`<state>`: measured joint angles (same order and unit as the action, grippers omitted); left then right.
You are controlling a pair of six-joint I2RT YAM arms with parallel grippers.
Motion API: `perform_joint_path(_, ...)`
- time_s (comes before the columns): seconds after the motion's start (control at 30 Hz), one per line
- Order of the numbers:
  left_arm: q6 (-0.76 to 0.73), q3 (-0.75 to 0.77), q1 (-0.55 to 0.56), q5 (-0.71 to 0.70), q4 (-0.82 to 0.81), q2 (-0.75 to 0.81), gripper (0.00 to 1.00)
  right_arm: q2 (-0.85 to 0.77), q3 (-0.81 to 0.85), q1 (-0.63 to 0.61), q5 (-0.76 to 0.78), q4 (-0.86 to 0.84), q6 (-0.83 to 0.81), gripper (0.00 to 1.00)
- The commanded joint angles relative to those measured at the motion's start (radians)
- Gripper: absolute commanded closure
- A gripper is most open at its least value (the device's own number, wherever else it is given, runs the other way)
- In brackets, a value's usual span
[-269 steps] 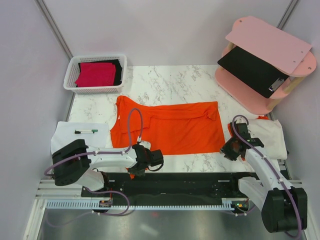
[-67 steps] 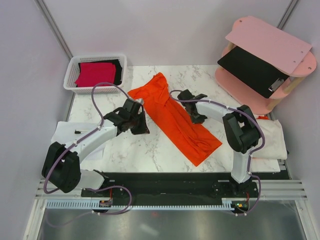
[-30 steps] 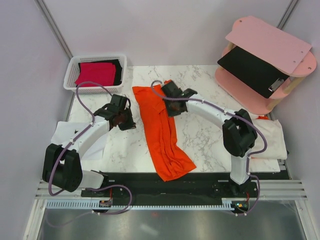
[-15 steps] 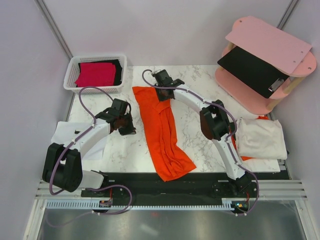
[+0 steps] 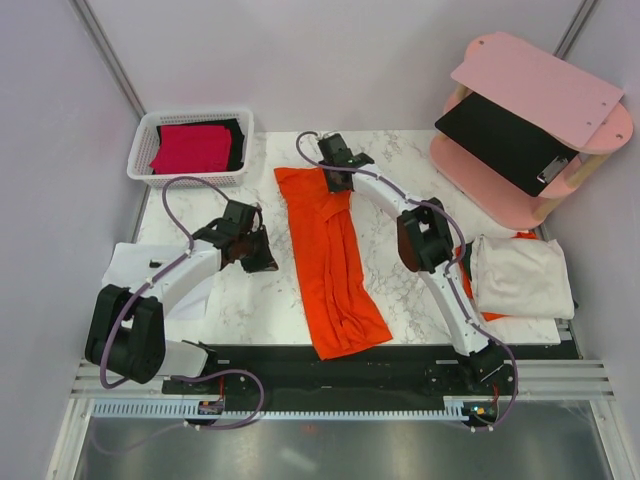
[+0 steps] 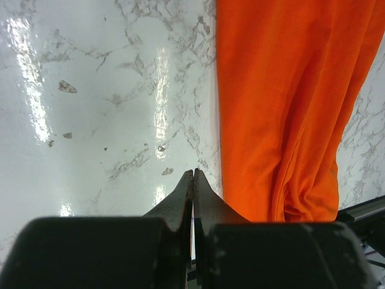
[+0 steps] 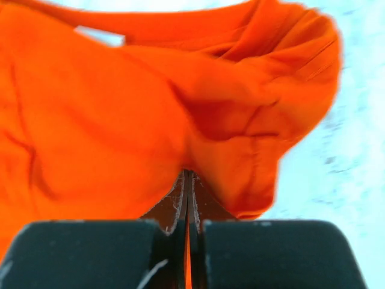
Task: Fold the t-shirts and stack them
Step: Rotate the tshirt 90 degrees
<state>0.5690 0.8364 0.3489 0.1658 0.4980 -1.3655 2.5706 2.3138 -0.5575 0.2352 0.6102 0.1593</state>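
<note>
The orange t-shirt (image 5: pixel 332 265) lies on the marble desk (image 5: pixel 245 300) as a long, narrow band running from the far middle of the desk towards the near edge, its near end bunched in soft folds over the far edge of the black rail at the arms' bases. The right hand (image 5: pixel 336 181) is stretched out to the far end of that band, and in the right wrist view its two fingers are pressed together with a fold of the orange cloth pinched at their tips, the fabric gathered and slightly blurred around them. The left hand (image 5: pixel 262 262) sits low over bare marble just beside the left edge of the orange t-shirt; the left wrist view shows its fingers shut tight on nothing, tips apart from the cloth. At the far left corner a white basket (image 5: pixel 140 152) holds a folded crimson-red t-shirt (image 5: pixel 190 148) lying on a black t-shirt (image 5: pixel 236 140). On the far right stands a pink shelf (image 5: pixel 545 80) with a black clipboard (image 5: pixel 505 140) on its lower tier, and a white cloth (image 5: pixel 520 275) lies on the right side of the desk
</note>
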Motion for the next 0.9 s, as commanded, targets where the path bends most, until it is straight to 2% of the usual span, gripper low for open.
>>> perform_joint_path(0.0, -0.044, -0.031, 0.005, 0.083, -0.07, 0.003, 0.98, 0.048, 0.082, 0.076, 0.09, 0.011, 0.003, 1.0)
perform_joint_path(0.37, -0.046, -0.011, 0.041, 0.153, -0.099, -0.015, 0.98, 0.128, 0.153, 0.18, 0.041, -0.088, 0.013, 1.0)
perform_joint_path(0.43, -0.035, -0.014, 0.053, 0.155, -0.108, -0.012, 0.98, 0.056, 0.106, 0.18, 0.018, -0.138, 0.0, 1.0)
perform_joint_path(0.5, -0.023, -0.022, 0.071, 0.172, -0.134, -0.006, 0.98, -0.022, -0.012, 0.18, -0.011, -0.2, 0.0, 1.0)
perform_joint_path(0.6, 0.009, -0.046, 0.093, 0.202, -0.167, -0.006, 0.96, -0.226, -0.2, 0.18, -0.063, -0.272, 0.003, 0.97)
perform_joint_path(0.67, 0.035, -0.069, 0.114, 0.224, -0.216, -0.012, 0.82, -0.381, -0.318, 0.179, -0.074, -0.279, 0.028, 0.91)
perform_joint_path(0.7, 0.043, -0.077, 0.125, 0.235, -0.231, -0.018, 0.51, -0.432, -0.358, 0.179, -0.095, -0.273, 0.039, 0.91)
perform_joint_path(0.73, 0.052, -0.085, 0.137, 0.233, -0.251, -0.026, 0.42, -0.526, -0.44, 0.179, -0.108, -0.265, 0.066, 0.89)
perform_joint_path(0.8, 0.081, -0.103, 0.18, 0.224, -0.275, -0.036, 0.33, -0.62, -0.538, 0.18, -0.146, -0.238, 0.094, 0.83)
perform_joint_path(0.83, 0.091, -0.109, 0.194, 0.221, -0.292, -0.038, 0.32, -0.715, -0.653, 0.179, -0.155, -0.231, 0.106, 0.78)
perform_joint_path(0.87, 0.11, -0.123, 0.215, 0.218, -0.3, -0.037, 0.31, -0.763, -0.715, 0.18, -0.16, -0.23, 0.121, 0.65)
